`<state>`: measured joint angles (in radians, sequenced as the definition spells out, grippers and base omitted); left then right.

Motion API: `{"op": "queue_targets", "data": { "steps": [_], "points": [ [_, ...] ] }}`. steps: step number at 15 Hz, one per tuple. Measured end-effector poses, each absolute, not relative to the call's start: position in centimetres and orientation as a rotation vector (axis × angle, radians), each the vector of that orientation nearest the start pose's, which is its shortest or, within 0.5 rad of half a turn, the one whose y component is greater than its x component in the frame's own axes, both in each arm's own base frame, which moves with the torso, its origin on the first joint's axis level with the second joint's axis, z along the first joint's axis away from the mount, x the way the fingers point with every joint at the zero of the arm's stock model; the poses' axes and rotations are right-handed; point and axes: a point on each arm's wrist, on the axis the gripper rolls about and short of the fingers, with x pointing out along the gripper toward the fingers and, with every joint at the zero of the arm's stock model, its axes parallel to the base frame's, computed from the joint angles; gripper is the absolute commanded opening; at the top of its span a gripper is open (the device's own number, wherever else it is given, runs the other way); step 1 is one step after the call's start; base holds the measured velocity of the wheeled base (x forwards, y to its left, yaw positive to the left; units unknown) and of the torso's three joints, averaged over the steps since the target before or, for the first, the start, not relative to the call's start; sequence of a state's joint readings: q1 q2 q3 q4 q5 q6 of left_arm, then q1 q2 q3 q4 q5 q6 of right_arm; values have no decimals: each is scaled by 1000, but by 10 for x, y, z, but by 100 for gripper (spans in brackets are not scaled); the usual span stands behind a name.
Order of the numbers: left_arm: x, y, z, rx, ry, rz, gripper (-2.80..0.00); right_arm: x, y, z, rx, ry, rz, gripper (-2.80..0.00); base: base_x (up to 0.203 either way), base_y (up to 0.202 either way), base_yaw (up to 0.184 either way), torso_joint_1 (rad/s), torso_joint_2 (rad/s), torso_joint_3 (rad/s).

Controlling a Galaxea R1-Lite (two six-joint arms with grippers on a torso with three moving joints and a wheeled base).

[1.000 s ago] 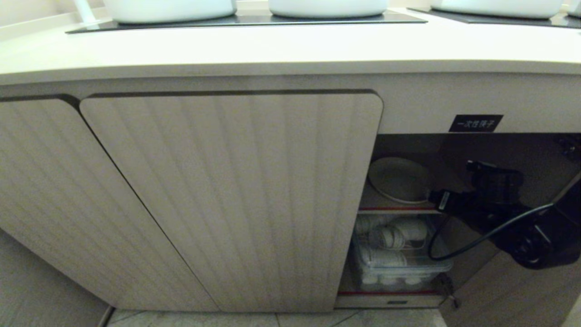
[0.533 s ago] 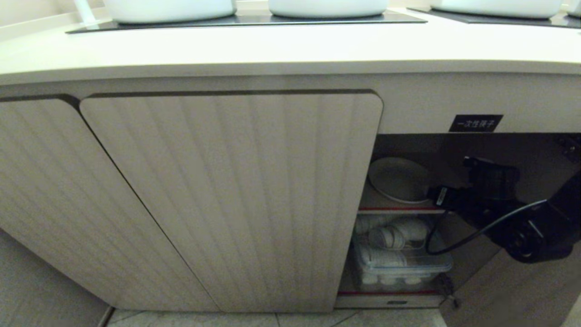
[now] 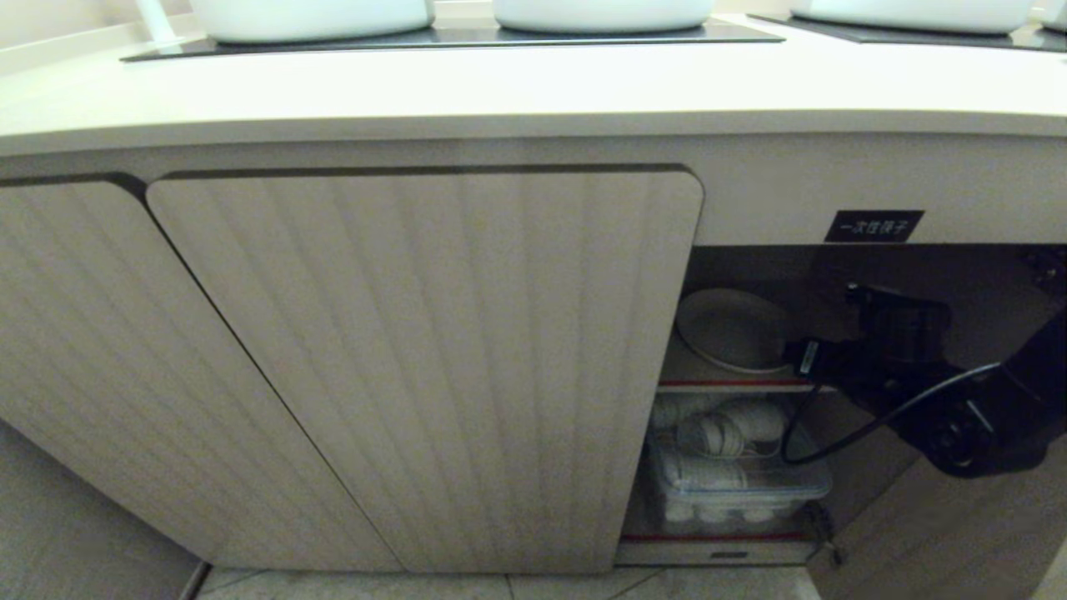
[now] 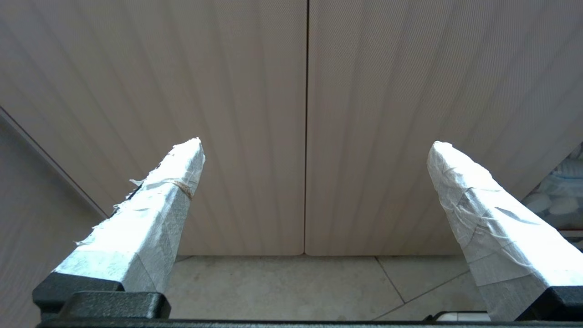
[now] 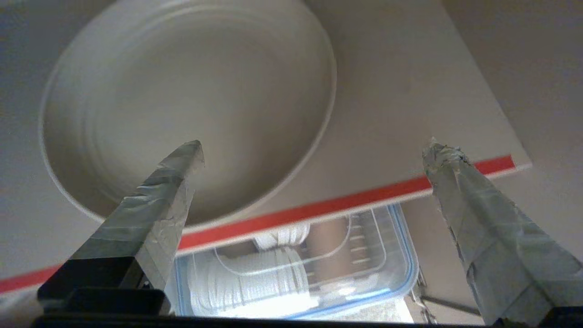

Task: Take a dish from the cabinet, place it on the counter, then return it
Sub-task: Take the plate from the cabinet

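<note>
Head view: table [image 3: 533,83] runs across the top of the frame w/ black cooktop panels [image 3: 450,37] and white pots [image 3: 600,12] on them. Below it the cabinet [image 3: 433,367]; ribbed doors fill the left and middle, and the right side is open, w/ a small black label [image 3: 873,226] above the opening. The dish [image 3: 733,329] lies flat on the inner shelf [image 3: 733,385], center-right of frame. Under the shelf there's a clear plastic box [image 3: 738,487] w/ white stuff inside. The right hand [image 3: 792,358] comes in from the right edge, tips just beside the dish's right rim; can't tell from here if it's touching.

Left wrist view: left hand [image 4: 314,146] is spread wide, nothing btwn the taped fingers [image 4: 155,214]. It faces the closed doors, w/ floor tiles [image 4: 282,287] along the bottom of the frame.

Right wrist view: right hand's fingers are wide apart and holding nothing. Dish fills the upper left of the frame, one finger [image 5: 159,205] overlapping its lower rim, the other [image 5: 478,218] off to the right past the shelf's red front edge [image 5: 319,209]. Plastic box sits at bottom center, below that edge.
</note>
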<state>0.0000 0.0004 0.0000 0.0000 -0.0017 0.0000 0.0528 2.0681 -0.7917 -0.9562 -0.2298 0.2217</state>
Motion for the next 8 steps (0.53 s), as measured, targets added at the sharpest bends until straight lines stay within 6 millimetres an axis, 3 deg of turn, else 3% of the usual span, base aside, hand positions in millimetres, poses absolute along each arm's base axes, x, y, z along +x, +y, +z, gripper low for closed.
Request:
{"op": "queue_targets", "data": {
  "steps": [8],
  "points": [
    [-23, 0, 75, 0, 0, -1, 0, 376, 5, 94, 156, 373, -238, 0, 0, 0, 0, 0, 0, 0]
  ]
}}
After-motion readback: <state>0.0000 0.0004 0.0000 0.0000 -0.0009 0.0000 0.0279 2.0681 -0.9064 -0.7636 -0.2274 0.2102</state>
